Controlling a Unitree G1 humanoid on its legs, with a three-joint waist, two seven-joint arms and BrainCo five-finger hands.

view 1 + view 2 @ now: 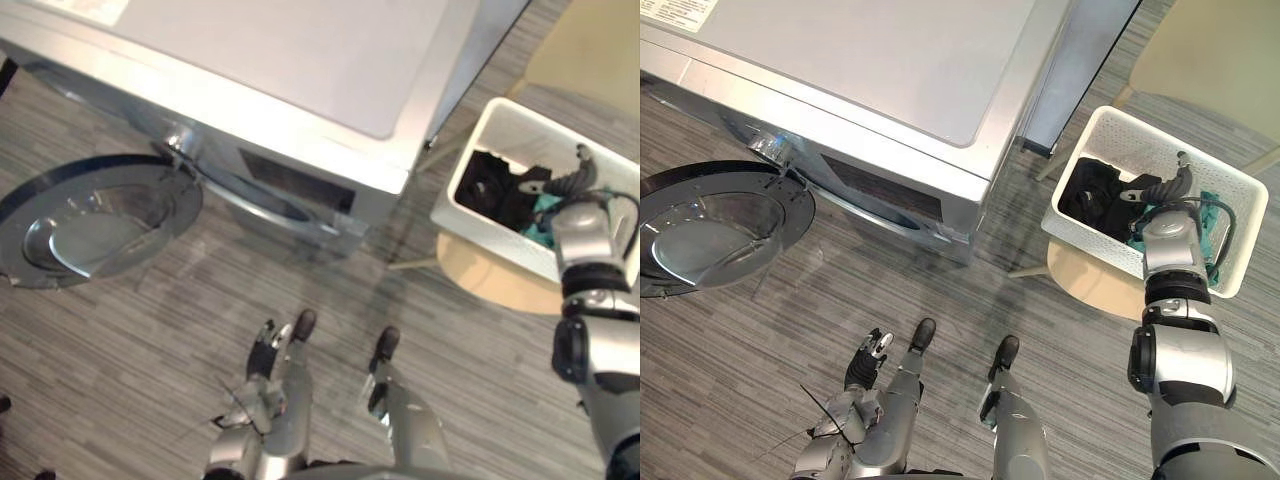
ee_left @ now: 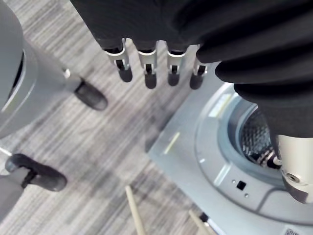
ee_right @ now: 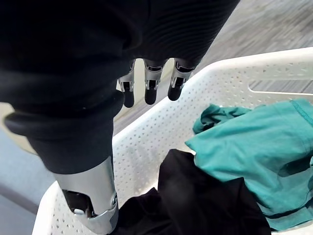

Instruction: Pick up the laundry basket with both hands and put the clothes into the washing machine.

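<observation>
A white perforated laundry basket [image 1: 1092, 246] stands on a round wooden stool [image 1: 1087, 282] to the right of the washing machine [image 1: 300, 60]. A teal garment [image 3: 254, 156] and a black garment [image 3: 205, 200] lie inside the basket. My right hand [image 1: 1152, 190] reaches over the basket, open; its straight fingers [image 3: 150, 90] hover by the inner wall [image 3: 146, 147] and hold nothing. My left hand [image 1: 866, 355] hangs low over the floor, its fingers [image 2: 146, 73] straight and empty, away from the basket.
The machine's round door [image 1: 95, 215] is swung wide open to the left, low over the floor. The drum opening [image 2: 257, 134] shows in the left wrist view. A pale beige surface [image 1: 1210, 60] lies behind the basket. Striped grey floor [image 1: 150, 350] spreads in front.
</observation>
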